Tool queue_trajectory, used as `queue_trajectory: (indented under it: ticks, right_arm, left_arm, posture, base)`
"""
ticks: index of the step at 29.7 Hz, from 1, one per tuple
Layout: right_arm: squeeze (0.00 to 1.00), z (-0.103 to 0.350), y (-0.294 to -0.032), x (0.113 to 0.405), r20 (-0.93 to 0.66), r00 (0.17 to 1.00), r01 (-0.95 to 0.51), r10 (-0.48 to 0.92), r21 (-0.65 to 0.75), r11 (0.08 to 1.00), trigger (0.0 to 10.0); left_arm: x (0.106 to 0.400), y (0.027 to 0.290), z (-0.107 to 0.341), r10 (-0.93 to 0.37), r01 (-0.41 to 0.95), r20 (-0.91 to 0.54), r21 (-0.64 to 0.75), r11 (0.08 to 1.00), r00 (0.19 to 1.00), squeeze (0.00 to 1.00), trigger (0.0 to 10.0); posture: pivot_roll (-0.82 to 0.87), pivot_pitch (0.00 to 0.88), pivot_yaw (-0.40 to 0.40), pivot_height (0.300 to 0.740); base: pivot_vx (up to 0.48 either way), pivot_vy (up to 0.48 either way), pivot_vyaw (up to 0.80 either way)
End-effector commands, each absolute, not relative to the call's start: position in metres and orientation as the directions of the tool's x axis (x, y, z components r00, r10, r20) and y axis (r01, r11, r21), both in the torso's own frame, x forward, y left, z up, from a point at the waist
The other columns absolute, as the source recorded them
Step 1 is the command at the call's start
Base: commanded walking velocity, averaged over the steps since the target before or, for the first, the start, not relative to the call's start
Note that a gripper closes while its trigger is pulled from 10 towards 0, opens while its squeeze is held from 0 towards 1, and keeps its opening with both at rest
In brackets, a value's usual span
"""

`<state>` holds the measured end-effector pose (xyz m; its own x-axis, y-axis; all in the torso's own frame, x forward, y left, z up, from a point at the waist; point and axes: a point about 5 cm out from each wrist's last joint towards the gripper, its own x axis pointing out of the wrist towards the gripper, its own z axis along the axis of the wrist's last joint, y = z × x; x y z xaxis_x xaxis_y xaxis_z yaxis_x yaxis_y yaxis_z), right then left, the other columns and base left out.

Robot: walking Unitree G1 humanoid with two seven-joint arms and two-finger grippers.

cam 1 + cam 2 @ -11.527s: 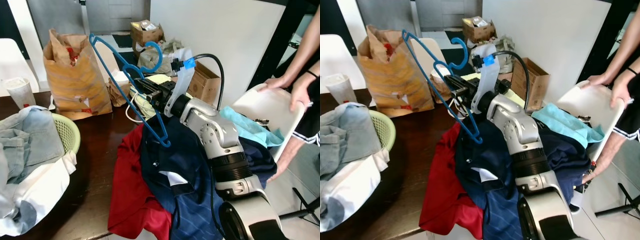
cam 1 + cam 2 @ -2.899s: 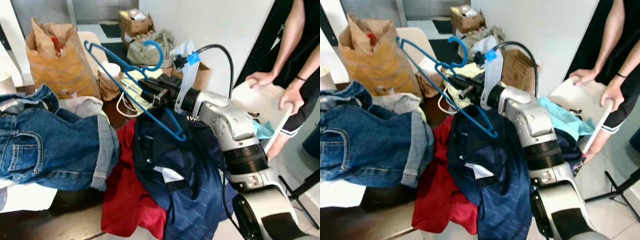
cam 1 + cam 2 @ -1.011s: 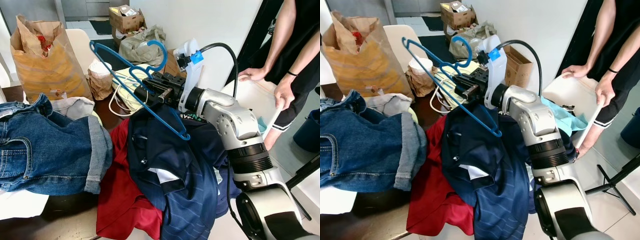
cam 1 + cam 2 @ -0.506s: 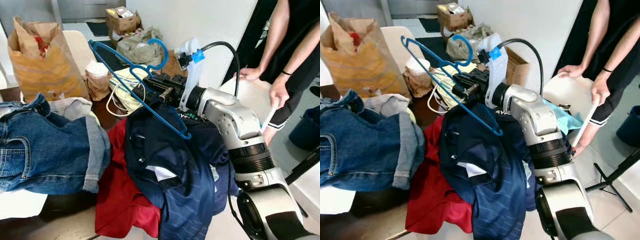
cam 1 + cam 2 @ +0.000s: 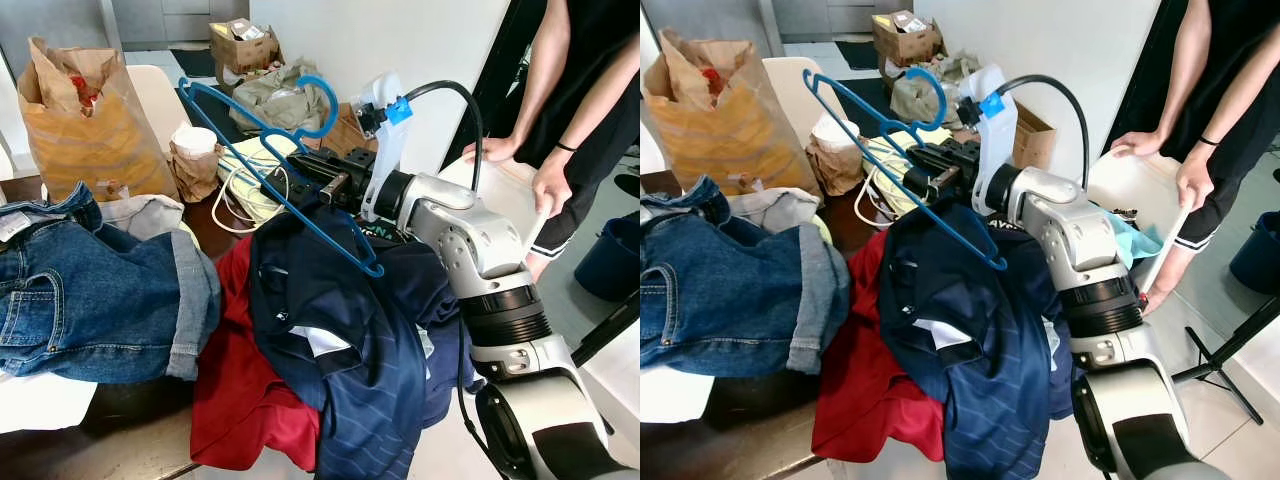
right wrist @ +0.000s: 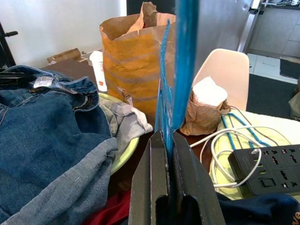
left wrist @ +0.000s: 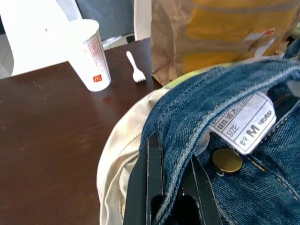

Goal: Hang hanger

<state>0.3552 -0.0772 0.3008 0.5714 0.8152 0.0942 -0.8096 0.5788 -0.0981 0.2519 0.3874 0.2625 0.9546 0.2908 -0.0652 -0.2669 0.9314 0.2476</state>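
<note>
The right hand clamps the blue plastic hanger above the navy shirt; the left hand pinches blue denim jeans. Keep the hanger level, hook clear of the cables

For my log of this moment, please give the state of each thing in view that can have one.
blue hanger: lifted off the table, bare, clamped in the right gripper.
jeans: lying over the basket, waistband pinched by the left gripper.
navy shirt: heaped beneath the right arm, not on the hanger.
red garment: crumpled on the table edge.
paper bag: upright, open at the top.
paper cup: upright on the table.
</note>
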Motion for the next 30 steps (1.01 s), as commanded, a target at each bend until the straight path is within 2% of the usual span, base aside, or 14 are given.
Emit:
queue_trajectory:
  ticks: [1, 4, 6, 7, 8, 9, 11, 12, 14, 15, 16, 18, 19, 30]
  right_arm:
    - [0.0, 0.306, -0.079, 0.355, 0.107, 0.577, -0.803, 0.81, -0.107, 0.586, 10.0]
    - [0.0, 0.306, -0.078, 0.356, 0.113, 0.578, -0.803, 0.808, -0.098, 0.588, 10.0]
    - [0.0, 0.306, -0.078, 0.356, 0.124, 0.579, -0.804, 0.806, -0.08, 0.59, 10.0]
    - [0.0, 0.306, -0.078, 0.356, 0.137, 0.578, -0.806, 0.804, -0.058, 0.589, 10.0]
    - [0.0, 0.306, -0.078, 0.356, 0.137, 0.578, -0.806, 0.804, -0.058, 0.589, 10.0]
    - [0.0, 0.307, -0.078, 0.356, 0.155, 0.575, -0.81, 0.803, -0.03, 0.586, 10.0]
    - [0.0, 0.307, -0.078, 0.356, 0.155, 0.575, -0.81, 0.803, -0.03, 0.586, 10.0]
    - [0.0, 0.31, -0.078, 0.354, 0.21, 0.55, -0.831, 0.808, 0.043, 0.554, 10.0]
    - [0.0, 0.31, -0.078, 0.354, 0.21, 0.55, -0.831, 0.808, 0.043, 0.554, 10.0]
    - [0.0, 0.314, -0.079, 0.351, 0.274, 0.514, -0.856, 0.813, 0.11, 0.504, 10.0]
    - [0.0, 0.319, -0.08, 0.346, 0.343, 0.468, -0.883, 0.814, 0.159, 0.441, 10.0]
    - [0.0, 0.319, -0.08, 0.346, 0.343, 0.468, -0.883, 0.814, 0.159, 0.441, 10.0]
    - [0.0, 0.322, -0.081, 0.343, 0.387, 0.437, -0.899, 0.812, 0.182, 0.398, 10.0]
    - [0.0, 0.324, -0.091, 0.342, 0.559, 0.434, -0.9, 0.707, 0.308, 0.309, 10.0]
  left_arm:
    - [0.249, 0.386, 0.287, 0.282, -0.272, 0.005, 0.282, 0.92, 0.959, 0.0, 0.0]
    - [0.25, 0.376, 0.307, 0.225, -0.237, 0.075, 0.277, 0.931, 0.971, 0.0, 0.0]
    - [0.25, 0.358, 0.334, 0.116, -0.156, 0.167, 0.25, 0.956, 0.979, 0.0, 0.0]
    - [0.247, 0.334, 0.362, -0.031, -0.032, 0.267, 0.23, 0.973, 0.963, 0.0, 0.0]
    - [0.247, 0.334, 0.362, -0.031, -0.032, 0.267, 0.23, 0.973, 0.963, 0.0, 0.0]
    - [0.239, 0.308, 0.389, -0.197, 0.118, 0.363, 0.228, 0.966, 0.911, 0.0, 0.0]
    - [0.239, 0.308, 0.389, -0.197, 0.118, 0.363, 0.228, 0.966, 0.911, 0.0, 0.0]
    - [0.226, 0.274, 0.416, -0.398, 0.313, 0.455, 0.251, 0.916, 0.797, 0.0, 0.0]
    - [0.226, 0.274, 0.416, -0.398, 0.313, 0.455, 0.251, 0.916, 0.797, 0.0, 0.0]
    - [0.212, 0.245, 0.431, -0.555, 0.479, 0.497, 0.285, 0.831, 0.667, 0.0, 10.0]
    - [0.202, 0.225, 0.437, -0.652, 0.606, 0.521, 0.288, 0.742, 0.551, 0.0, 10.0]
    - [0.202, 0.225, 0.437, -0.652, 0.606, 0.521, 0.288, 0.742, 0.551, 0.0, 10.0]
    - [0.197, 0.215, 0.439, -0.695, 0.673, 0.532, 0.283, 0.684, 0.483, 0.0, 10.0]
    - [0.227, 0.199, 0.404, -0.713, 0.714, 0.46, 0.212, 0.667, 0.529, 0.0, 10.0]
  posture:
    - [-0.02, 0.055, -0.093, 0.74]
    - [-0.02, 0.054, -0.09, 0.74]
    - [-0.01, 0.052, -0.088, 0.74]
    - [-0.01, 0.052, -0.084, 0.74]
    - [-0.01, 0.052, -0.084, 0.74]
    - [-0.01, 0.051, -0.082, 0.74]
    - [-0.01, 0.051, -0.082, 0.74]
    - [0.0, 0.048, -0.075, 0.74]
    - [0.0, 0.048, -0.075, 0.74]
    - [0.01, 0.045, -0.069, 0.74]
    - [0.01, 0.041, -0.065, 0.74]
    - [0.01, 0.041, -0.065, 0.74]
    - [0.01, 0.041, -0.065, 0.74]
    - [0.01, 0.005, -0.036, 0.74]
  base:
    - [0.0, 0.0, 0.0]
    - [0.0, 0.0, 0.0]
    - [0.0, 0.0, 0.0]
    - [0.0, 0.0, 0.0]
    - [0.0, 0.0, 0.0]
    - [0.0, 0.0, 0.0]
    - [0.0, 0.0, 0.0]
    - [0.0, 0.0, 0.0]
    - [0.0, 0.0, 0.0]
    - [0.0, 0.0, 0.0]
    - [0.0, 0.0, 0.0]
    - [0.0, 0.0, 0.0]
    - [0.0, 0.0, 0.0]
    - [-0.355, 0.0, 0.0]
